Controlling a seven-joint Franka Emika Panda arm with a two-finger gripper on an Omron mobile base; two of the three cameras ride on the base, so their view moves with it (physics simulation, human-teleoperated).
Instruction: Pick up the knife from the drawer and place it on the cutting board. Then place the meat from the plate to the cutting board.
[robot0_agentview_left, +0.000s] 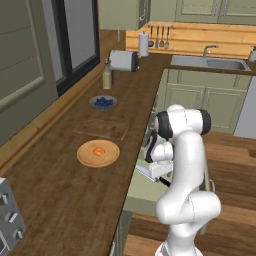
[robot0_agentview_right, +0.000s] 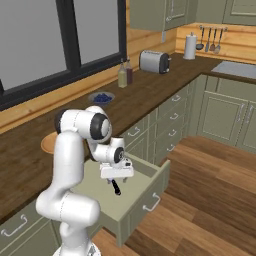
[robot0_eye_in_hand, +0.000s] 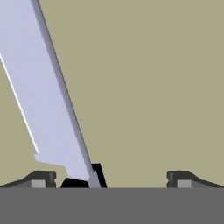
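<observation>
The knife (robot0_eye_in_hand: 43, 96) lies on the floor of the pulled-out drawer (robot0_agentview_right: 145, 200), its silver blade running up and left in the hand view. Its black handle (robot0_agentview_right: 116, 187) sits low between my fingertips, closer to the left one. My gripper (robot0_eye_in_hand: 111, 179) is lowered into the drawer right over the handle, open, with the fingers (robot0_eye_in_hand: 43, 178) wide apart and gripping nothing. On the counter, the dark cutting board (robot0_agentview_left: 102, 129) lies just beyond the tan plate (robot0_agentview_left: 87, 156). The orange-red meat (robot0_agentview_left: 99, 151) rests in the plate's middle.
A grey bowl of blue items (robot0_agentview_left: 103, 102) stands behind the cutting board, then a bottle (robot0_agentview_left: 107, 77) and a toaster (robot0_agentview_left: 123, 60). The sink (robot0_agentview_left: 210, 62) is at the far corner. A metal appliance (robot0_agentview_left: 10, 215) sits at the counter's near left. The drawer front juts over the wooden floor.
</observation>
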